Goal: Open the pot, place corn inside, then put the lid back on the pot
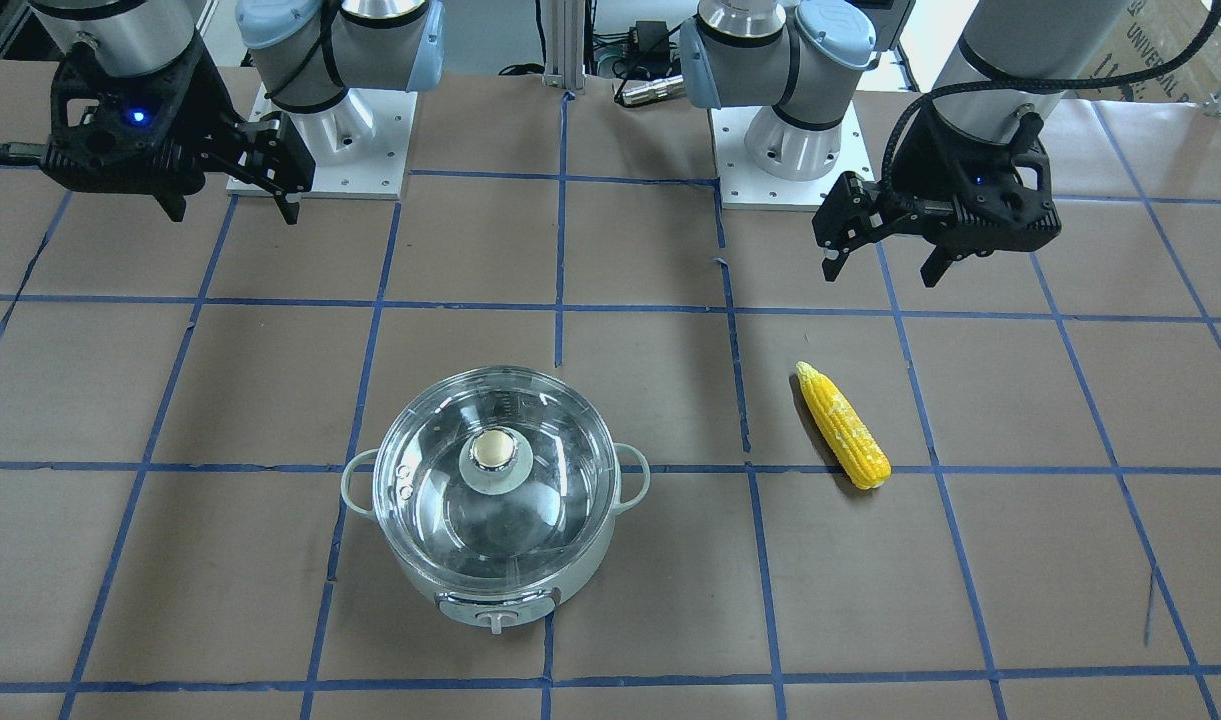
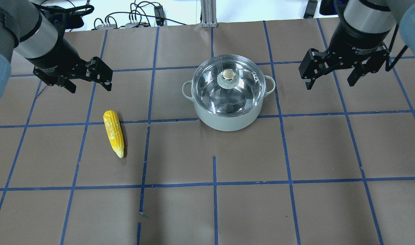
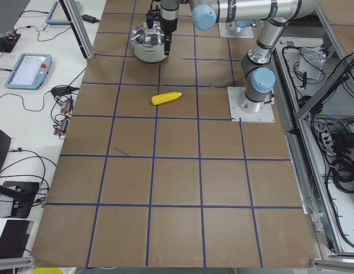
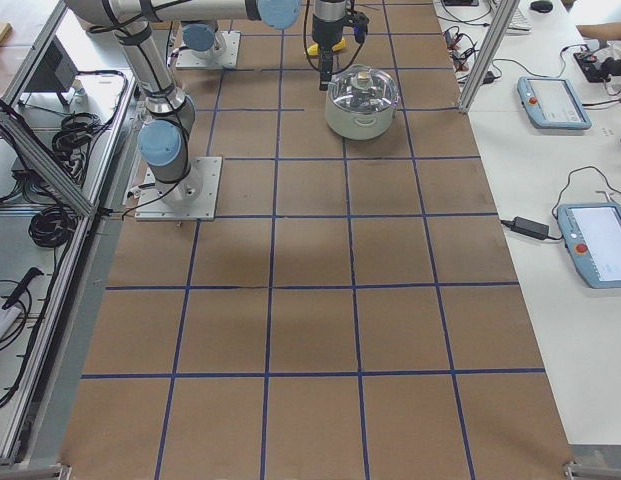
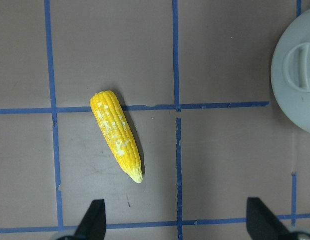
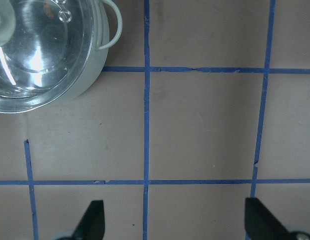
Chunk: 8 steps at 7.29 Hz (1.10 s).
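The pale-green pot stands mid-table with the clear glass lid seated on it, its beige knob on top. The pot also shows in the front view. The yellow corn lies flat on the table to the pot's left, and also shows in the front view and the left wrist view. My left gripper is open and empty above the table, on the corn's side. My right gripper is open and empty, to the right of the pot. The pot's edge shows in the right wrist view.
Brown paper with a blue tape grid covers the table. The two arm bases stand on plates at the robot's edge. Cables lie beyond the far edge.
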Motion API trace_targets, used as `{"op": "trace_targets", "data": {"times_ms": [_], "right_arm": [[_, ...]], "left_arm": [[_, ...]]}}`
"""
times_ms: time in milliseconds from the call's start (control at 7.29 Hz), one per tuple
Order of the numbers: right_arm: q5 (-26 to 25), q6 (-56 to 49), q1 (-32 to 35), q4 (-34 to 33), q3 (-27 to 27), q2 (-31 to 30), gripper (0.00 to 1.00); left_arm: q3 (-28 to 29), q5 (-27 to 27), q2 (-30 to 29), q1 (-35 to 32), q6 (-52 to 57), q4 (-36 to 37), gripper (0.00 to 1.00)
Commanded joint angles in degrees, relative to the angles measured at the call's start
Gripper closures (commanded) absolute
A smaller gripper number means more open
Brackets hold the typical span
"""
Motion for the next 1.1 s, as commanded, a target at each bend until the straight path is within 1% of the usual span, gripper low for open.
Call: {"op": "trace_targets", "data": {"times_ms": [0, 274, 411, 823, 960], "right_arm": [[-0.1, 0.0, 0.2, 0.1, -0.4, -1.0, 0.0], [-0.1, 0.1, 0.2, -0.1, -0.3, -1.2, 0.0], [0.1, 0.1, 0.2, -0.2, -0.6, -1.2, 0.0], [-0.1, 0.6, 0.0, -0.5, 0.1, -0.8, 0.0], [-0.1, 0.1, 0.2, -4.3, -0.6, -0.1, 0.0]], "left_arm": [[0.5, 0.1, -0.1, -0.1, -0.1, -0.1, 0.0], [0.7, 0.8, 1.3, -0.1, -0.1, -0.2, 0.0], [0.8, 2.2, 1.4, -0.2, -0.2, -0.2, 0.0], [1.2, 1.6, 1.3, -0.2, -0.2, -0.2, 0.0], [1.1, 1.6, 1.4, -0.2, -0.4, -0.2, 0.0]]}}
